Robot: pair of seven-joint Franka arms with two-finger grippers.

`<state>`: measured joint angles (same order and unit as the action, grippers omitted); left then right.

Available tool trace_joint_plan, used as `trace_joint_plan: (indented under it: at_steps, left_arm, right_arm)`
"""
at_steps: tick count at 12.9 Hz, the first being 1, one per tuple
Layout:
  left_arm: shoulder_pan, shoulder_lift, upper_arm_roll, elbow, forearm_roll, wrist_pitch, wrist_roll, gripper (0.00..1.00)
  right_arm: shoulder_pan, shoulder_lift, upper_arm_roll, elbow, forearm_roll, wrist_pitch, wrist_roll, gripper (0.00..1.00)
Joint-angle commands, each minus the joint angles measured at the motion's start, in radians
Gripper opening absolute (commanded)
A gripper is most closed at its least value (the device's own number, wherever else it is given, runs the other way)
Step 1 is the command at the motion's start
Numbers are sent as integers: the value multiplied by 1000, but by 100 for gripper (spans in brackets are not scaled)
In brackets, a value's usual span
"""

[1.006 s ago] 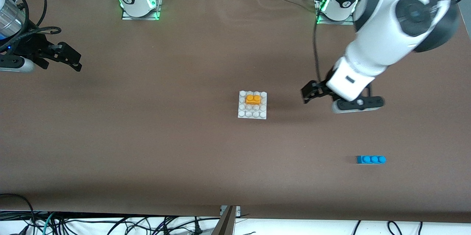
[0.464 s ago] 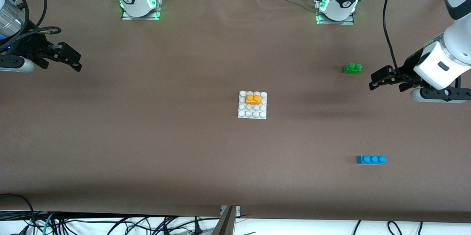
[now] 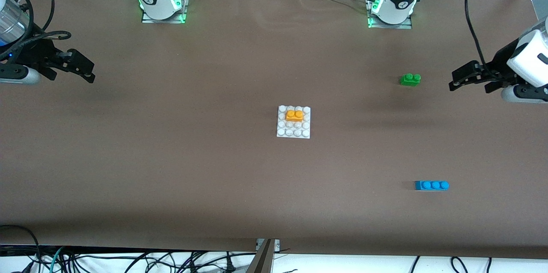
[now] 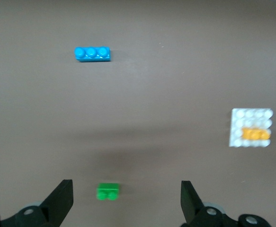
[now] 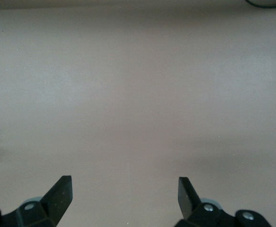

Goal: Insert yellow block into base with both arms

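The right claw point(image 3: 87, 69) hangs over bare brown worktop point(image 3: 171, 157) at the right arm's end, and this arm waits. In the right wrist view its two black fingers point(image 5: 59, 191) stand wide apart with nothing between them, and a sliver of the base shows at that picture's edge.

Near the middle of the worktop lies the base point(image 3: 293, 122), a flat white square plate with a grid of round studs. The yellow block point(image 3: 294, 115) sits on it, pressed onto the studs in the second row from the edge toward the robots' bases, its two studs lying along that row. The left wrist view shows the same pair, the yellow block point(image 4: 256, 134) on the base point(image 4: 251, 118).

Toward the left arm's end, a green brick point(image 3: 410, 79) lies farther from the front camera than the base. A blue brick point(image 3: 431, 185) with three studs lies nearer to that camera, well apart from the green one.

The left claw point(image 3: 457, 79) hovers over the worktop at the left arm's end, beside the green brick. Its fingers point(image 4: 62, 196) are spread wide and hold nothing.
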<state>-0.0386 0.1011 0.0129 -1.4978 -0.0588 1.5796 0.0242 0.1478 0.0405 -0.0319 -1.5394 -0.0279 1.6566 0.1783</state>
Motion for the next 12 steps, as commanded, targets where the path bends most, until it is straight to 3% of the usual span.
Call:
trace_joint_plan:
  at_steps: [1,12]
  left_arm:
    - [-1,-17,-2,-16,31,-30,59,100]
    - [14,3,1,-1,33,-40,-23,100]
  right_arm:
    - [1,1,-3,13,10,-5,-10,99]
    - [2,-1,0,13,11,-3,-8,99]
